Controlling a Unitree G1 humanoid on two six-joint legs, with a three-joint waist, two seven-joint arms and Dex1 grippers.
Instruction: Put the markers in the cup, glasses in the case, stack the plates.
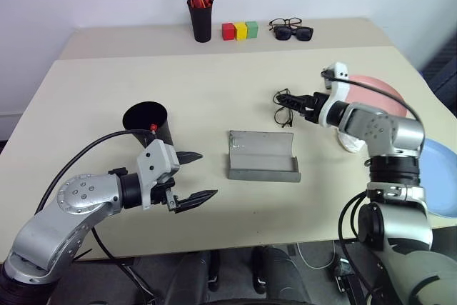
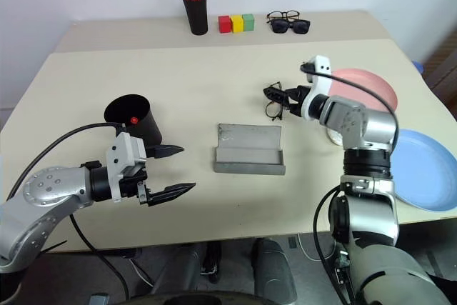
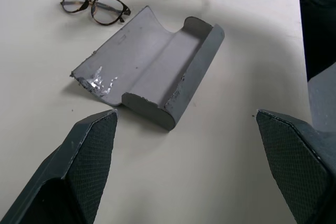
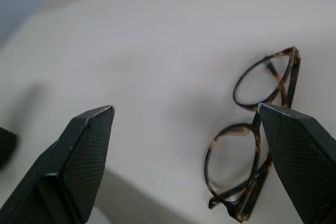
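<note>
The black cup (image 1: 146, 121) stands at the left with a red-capped marker (image 1: 153, 128) inside it. Just in front of it my left gripper (image 1: 205, 175) hangs open and empty, aimed at the grey case (image 1: 262, 155), which lies open mid-table, seen too as the case (image 3: 152, 61). The round-lensed glasses (image 1: 283, 117) lie on the table beyond the case. My right gripper (image 1: 289, 103) hovers open right over them; the glasses (image 4: 252, 150) sit beside one of its fingers (image 4: 299, 156). The pink plate (image 1: 382, 91) and the blue plate (image 1: 441, 176) lie apart at the right.
At the back stand a black holder with orange-red pens (image 1: 201, 16), three coloured blocks (image 1: 239, 31), and sunglasses with black-framed glasses (image 1: 291, 30). A crumpled white tissue (image 1: 348, 142) lies by the pink plate. The table's front edge runs just below the left gripper.
</note>
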